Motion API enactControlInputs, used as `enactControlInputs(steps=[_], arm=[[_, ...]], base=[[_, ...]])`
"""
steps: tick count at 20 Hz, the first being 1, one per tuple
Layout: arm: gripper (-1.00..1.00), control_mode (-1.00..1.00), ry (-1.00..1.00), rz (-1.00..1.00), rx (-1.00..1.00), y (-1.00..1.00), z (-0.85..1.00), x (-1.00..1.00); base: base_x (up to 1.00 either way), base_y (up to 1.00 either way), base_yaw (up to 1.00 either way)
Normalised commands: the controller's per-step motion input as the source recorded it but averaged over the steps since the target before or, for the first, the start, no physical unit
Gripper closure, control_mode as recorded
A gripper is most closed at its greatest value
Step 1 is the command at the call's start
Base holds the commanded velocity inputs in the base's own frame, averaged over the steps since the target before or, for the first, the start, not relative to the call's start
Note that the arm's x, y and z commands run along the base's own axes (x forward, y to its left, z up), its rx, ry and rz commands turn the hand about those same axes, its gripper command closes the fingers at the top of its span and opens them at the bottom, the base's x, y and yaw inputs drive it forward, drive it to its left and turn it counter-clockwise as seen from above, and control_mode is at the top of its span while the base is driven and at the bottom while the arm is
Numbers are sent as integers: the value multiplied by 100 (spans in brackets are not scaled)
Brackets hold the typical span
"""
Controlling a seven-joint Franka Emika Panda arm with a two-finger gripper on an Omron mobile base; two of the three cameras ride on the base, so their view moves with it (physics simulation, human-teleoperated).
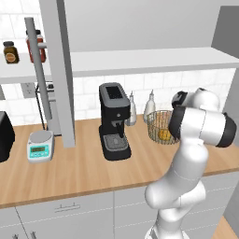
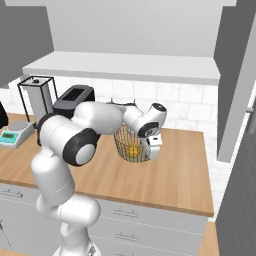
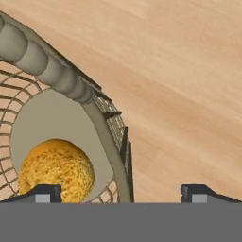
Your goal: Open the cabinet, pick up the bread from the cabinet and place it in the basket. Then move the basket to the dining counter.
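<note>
The tan wire basket (image 1: 158,122) (image 2: 129,144) stands on the wood counter right of the coffee machine. The yellow-orange bread (image 1: 164,134) (image 2: 132,150) (image 3: 56,168) lies inside it on the bottom. My gripper (image 2: 154,146) (image 3: 121,193) is open at the basket's right side. In the hand view its fingertips (image 3: 43,192) straddle the basket rim (image 3: 117,151), one inside near the bread and one outside over the counter. The cabinet stands open, with its door (image 1: 59,70) edge-on and the handle (image 1: 37,70) beside it. The dining counter is out of view.
A black coffee machine (image 1: 114,122) (image 2: 74,100) stands left of the basket, with two bottles (image 1: 132,110) behind. A small scale (image 1: 39,145) sits further left. Jars (image 1: 10,52) stand on a shelf left of the cabinet. Another open door (image 2: 239,80) hangs at the right.
</note>
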Motion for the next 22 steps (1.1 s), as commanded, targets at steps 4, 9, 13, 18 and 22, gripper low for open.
enactControlInputs(steps=[4,9,13,18,22], arm=[[-100,-100,0,-5,0,3,-26,13],[-100,-100,0,-3,0,7,-31,7],[-100,-100,0,0,0,6,-20,3],[100,-100,0,0,0,18,-12,0],[100,-100,0,0,0,20,-12,0]], base=[[0,0,0],[0,0,0],[0,0,0],[0,0,0],[0,0,0]])
